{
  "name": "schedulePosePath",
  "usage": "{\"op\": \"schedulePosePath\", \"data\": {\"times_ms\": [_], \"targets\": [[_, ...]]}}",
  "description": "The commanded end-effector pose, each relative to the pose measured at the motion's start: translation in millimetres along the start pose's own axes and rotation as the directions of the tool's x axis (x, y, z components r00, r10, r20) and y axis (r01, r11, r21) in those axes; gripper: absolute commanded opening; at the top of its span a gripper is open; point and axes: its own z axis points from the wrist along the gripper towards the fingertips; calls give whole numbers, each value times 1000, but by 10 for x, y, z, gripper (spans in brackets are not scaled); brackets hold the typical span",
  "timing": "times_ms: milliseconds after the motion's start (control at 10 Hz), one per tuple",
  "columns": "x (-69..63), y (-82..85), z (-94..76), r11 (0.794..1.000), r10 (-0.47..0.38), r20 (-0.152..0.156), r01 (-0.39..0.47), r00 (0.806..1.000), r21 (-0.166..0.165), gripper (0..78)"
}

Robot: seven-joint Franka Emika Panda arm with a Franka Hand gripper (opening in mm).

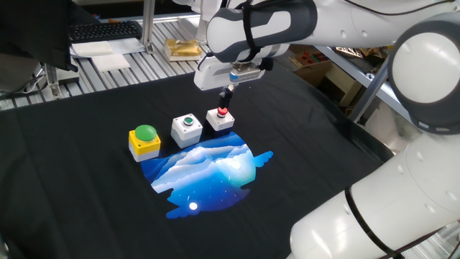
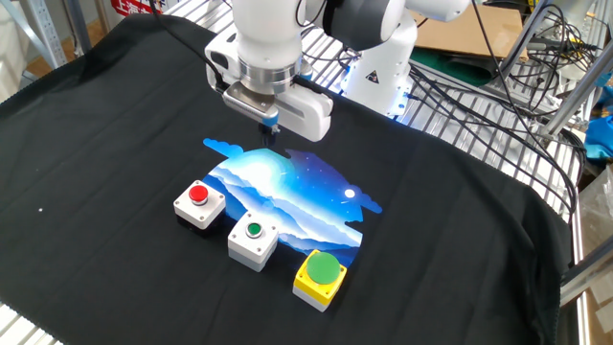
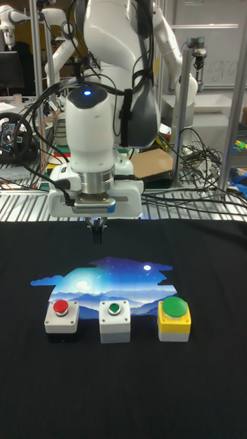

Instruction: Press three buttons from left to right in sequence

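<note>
Counter: black cloth with a blue print.
Buttons: yellow box, green button, red button in a row, pincer above, at their 12 o'clock.
Pincer: closed.
Risk: starting from the wrong end reverses the sequence; an off-centre press tips a box.

Three buttons on black-clothed table
</note>
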Motion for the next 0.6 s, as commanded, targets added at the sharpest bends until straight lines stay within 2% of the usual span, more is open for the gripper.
{"op": "schedulePosePath", "data": {"times_ms": [100, 500, 600], "targets": [[-5, -1, -12, 1000, -1, 10, 1, 1000, 6, 11], [-5, -1, -12, 1000, 10, 11, -10, 1000, 6, 11], [-4, -1, -13, 1000, 29, 24, -29, 999, 5, 11]]}}
